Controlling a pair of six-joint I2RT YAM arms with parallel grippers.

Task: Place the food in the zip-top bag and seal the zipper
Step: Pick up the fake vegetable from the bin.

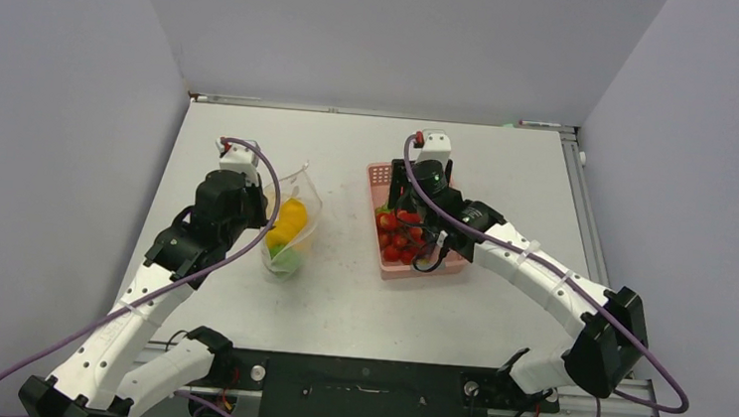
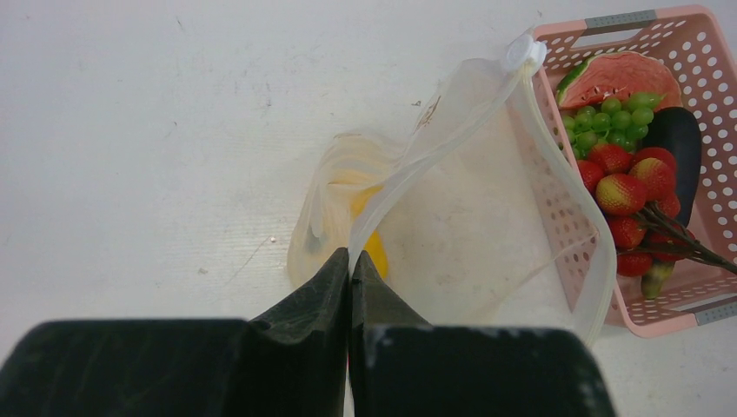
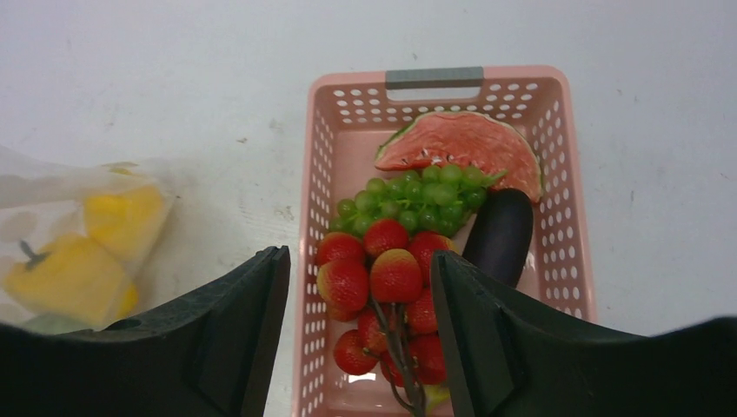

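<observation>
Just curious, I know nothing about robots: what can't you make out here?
- Top view: the right tool covers much of the pink basket.
- Left wrist view: the left tool hides the zip-top bag's pinched edge.
- Right wrist view: the frame edge cuts the bag; plastic blurs its yellow food.

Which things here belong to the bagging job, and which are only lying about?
Job:
bag, zipper, pepper, lemon, strawberries, grapes, watermelon, eggplant

Lying about:
basket, which only holds the food
</observation>
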